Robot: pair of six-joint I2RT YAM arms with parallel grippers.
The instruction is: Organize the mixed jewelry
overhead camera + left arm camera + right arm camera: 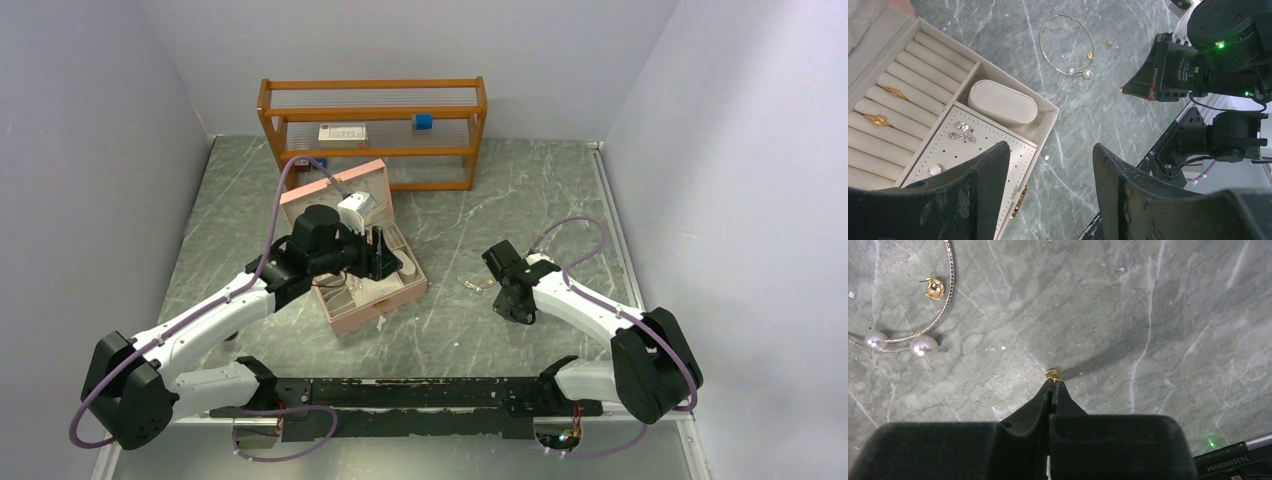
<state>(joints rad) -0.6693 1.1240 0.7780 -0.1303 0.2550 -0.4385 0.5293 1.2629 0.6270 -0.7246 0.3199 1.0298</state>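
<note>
On the left, the jewelry box [380, 303] holds gold rings [878, 120], and the left gripper [1048, 190] hangs over its right side with fingers [973, 195] spread, holding nothing. To the right, past the pearl bangle [1068, 45] on the table [1173, 315], the right gripper [1053, 385] pinches a tiny gold piece [1052, 374] with just its tips. So little is caught that the piece may pop out and bounce away when lifted.

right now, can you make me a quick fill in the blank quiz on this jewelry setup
The bangle ends in two ____.
The right claw is ____ on a tiny gold piece.
The box holds ____ gold rings.
The left claw hangs ____ over the box.
Missing: pearls; closed; two; open.
</note>
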